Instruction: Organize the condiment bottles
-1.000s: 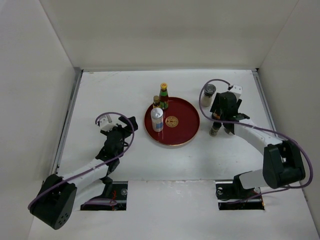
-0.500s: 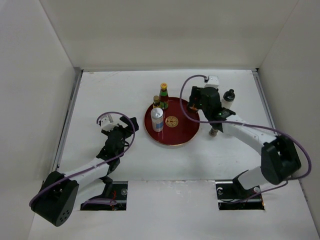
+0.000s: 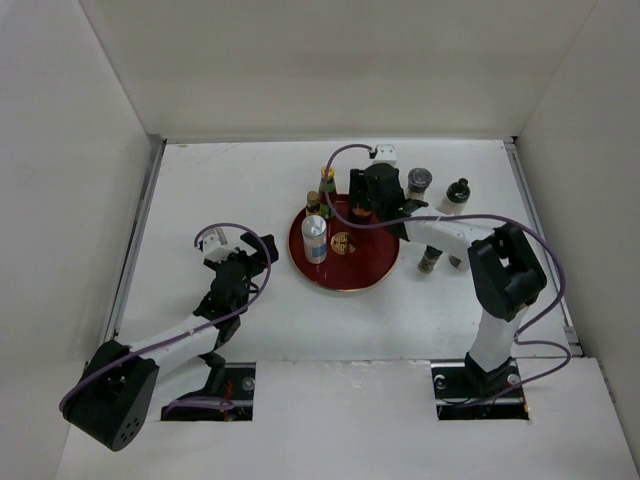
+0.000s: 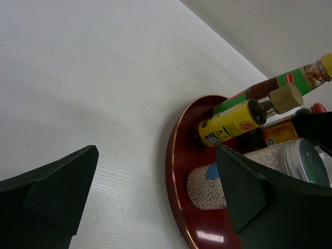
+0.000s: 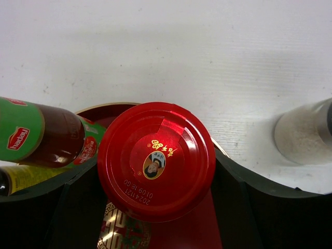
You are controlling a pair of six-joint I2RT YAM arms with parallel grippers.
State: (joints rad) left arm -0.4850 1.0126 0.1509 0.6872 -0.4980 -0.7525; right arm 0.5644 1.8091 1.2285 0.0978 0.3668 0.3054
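- The right end effector (image 3: 362,207) grips the red-capped jar (image 5: 155,161), a finger on each side.
- It holds the jar over the dark-red tray's (image 3: 372,250) top edge, likely so it can join the others.
- The cap is shiny red with a small picture.
- A silver-capped jar (image 3: 316,238) stands left on the tray; a grey-capped jar (image 3: 418,184) waits on the bench (image 3: 220,180), upper right.
- The left end effector (image 4: 156,155), lower left, is spread wide, empty.
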